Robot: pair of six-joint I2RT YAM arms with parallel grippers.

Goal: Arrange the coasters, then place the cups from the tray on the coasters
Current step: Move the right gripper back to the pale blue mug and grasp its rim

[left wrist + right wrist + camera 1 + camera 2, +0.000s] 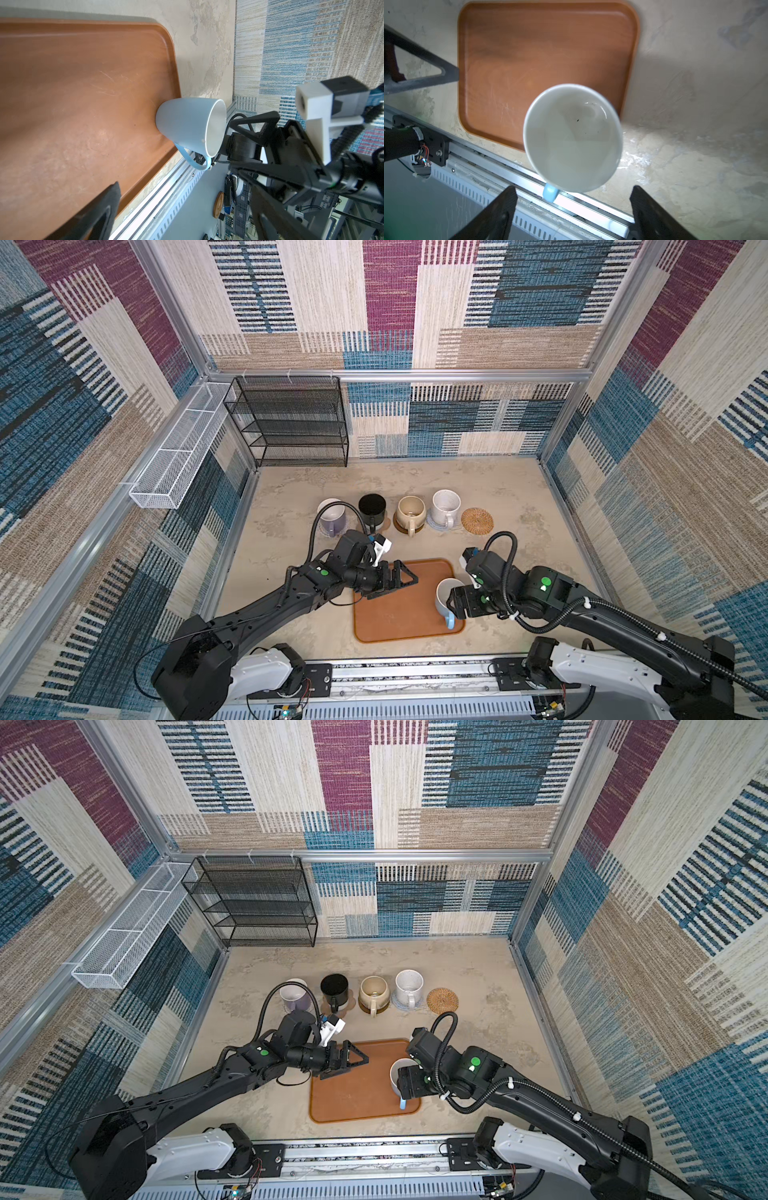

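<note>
Patchwork woven walls [390,302] box in a mottled beige tabletop [291,497], with a black mesh shelf [291,423] at the back and a white mesh basket [178,456] hung on the left wall. Along the middle runs a row of mugs: the lavender mug [331,516], partly crossed by the left arm's cable, then the black mug [372,508] on a tan cork coaster [387,523], the beige mug [410,512] on a dark wooden disc [398,526], and the white speckled mug [445,506] on a light blue woven mat [431,524]. At the right end the golden rattan coaster [477,521] lies bare. Nearer the front sits the orange-brown tray [395,622], and the light blue mug [446,597] stands upright in its near right corner, handle pointing at the front rail. And there is the right gripper [574,187], right over that mug: in the right wrist view its fingers [500,212] are spread apart, one on each side of the mug's handle end, wider than the rim and not pressing on it. The left gripper [398,584] hangs over the tray's far left corner, fingers wide apart, holding nothing.
</note>
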